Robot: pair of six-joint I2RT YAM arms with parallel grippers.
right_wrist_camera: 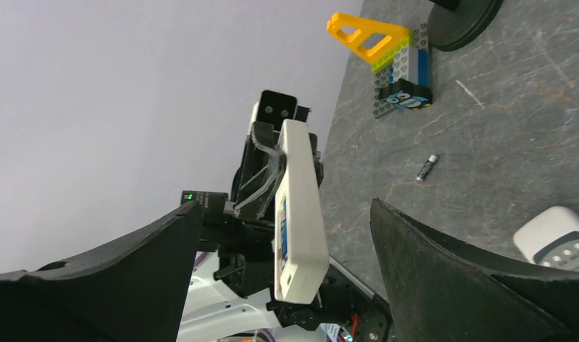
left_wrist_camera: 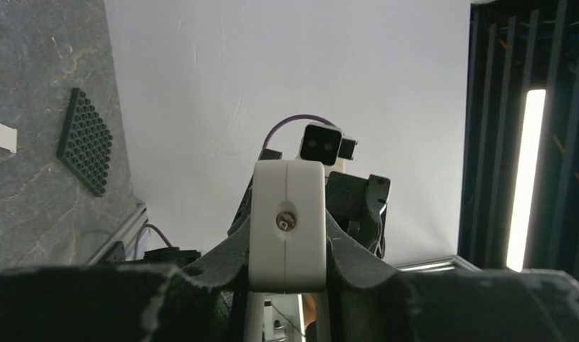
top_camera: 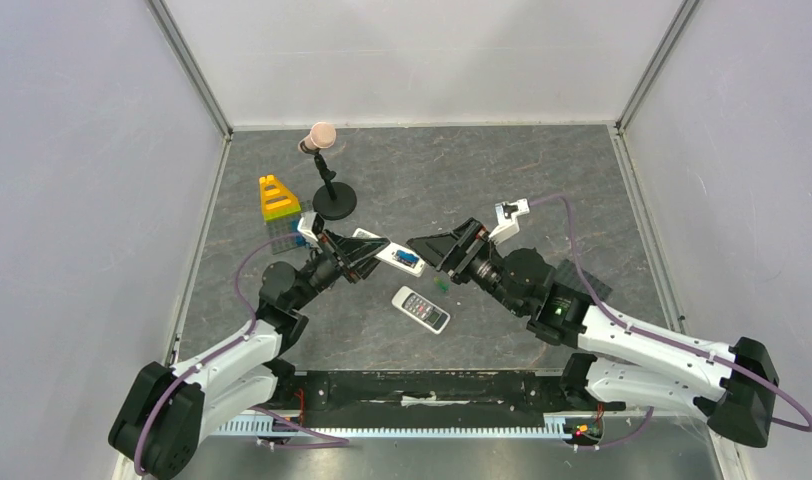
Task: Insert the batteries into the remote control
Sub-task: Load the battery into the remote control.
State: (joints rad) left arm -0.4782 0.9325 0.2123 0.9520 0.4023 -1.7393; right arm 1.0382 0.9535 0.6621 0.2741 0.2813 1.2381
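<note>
Left end effector grips remote control (aloft).

Mid-table and held off the surface, the remote control, clamped at its left end in the left gripper, with one battery seated in the upturned compartment near its right end. At that right end, the right gripper, jaws spread wide with gaps on both sides. In front of the remote control and slightly right, a loose battery on the table; farther front, a second remote lying flat. Behind and left of the remote control, a stand upright; farther left, a block stack. Toward that stack, on the table, another loose battery.
</note>
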